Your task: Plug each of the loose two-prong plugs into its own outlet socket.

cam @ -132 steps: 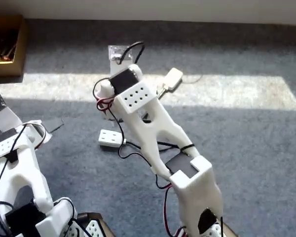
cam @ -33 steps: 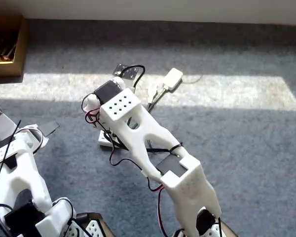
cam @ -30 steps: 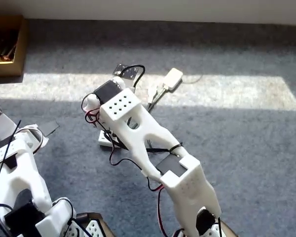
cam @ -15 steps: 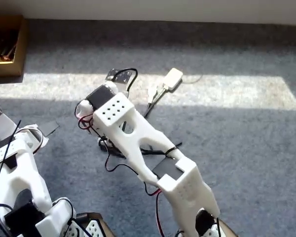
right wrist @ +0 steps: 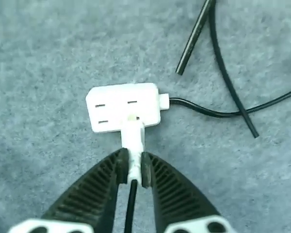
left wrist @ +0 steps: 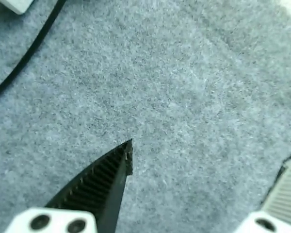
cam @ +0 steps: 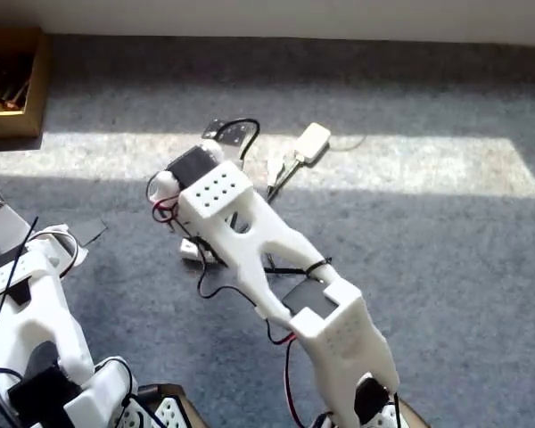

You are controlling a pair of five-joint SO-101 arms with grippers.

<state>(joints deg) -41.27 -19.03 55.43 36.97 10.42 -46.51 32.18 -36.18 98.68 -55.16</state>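
insertion looks in hand: the right claw (right wrist: 131,170), clenched on a white plug (right wrist: 133,138), holds it against the outlet block (right wrist: 114,108), needing a straight push; the left claw (left wrist: 208,155) gapes.

White plastic arms (cam: 250,234) carry black servos (cam: 193,163), red and black cables (cam: 167,210) and black ribbed claw fingers (right wrist: 102,184)

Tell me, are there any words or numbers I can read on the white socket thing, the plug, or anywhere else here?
None can be read.
The outlet block shows only its slots, no print.
The plug held in the right gripper is plain white.
The things inside the brown box are too small and blurred to read.
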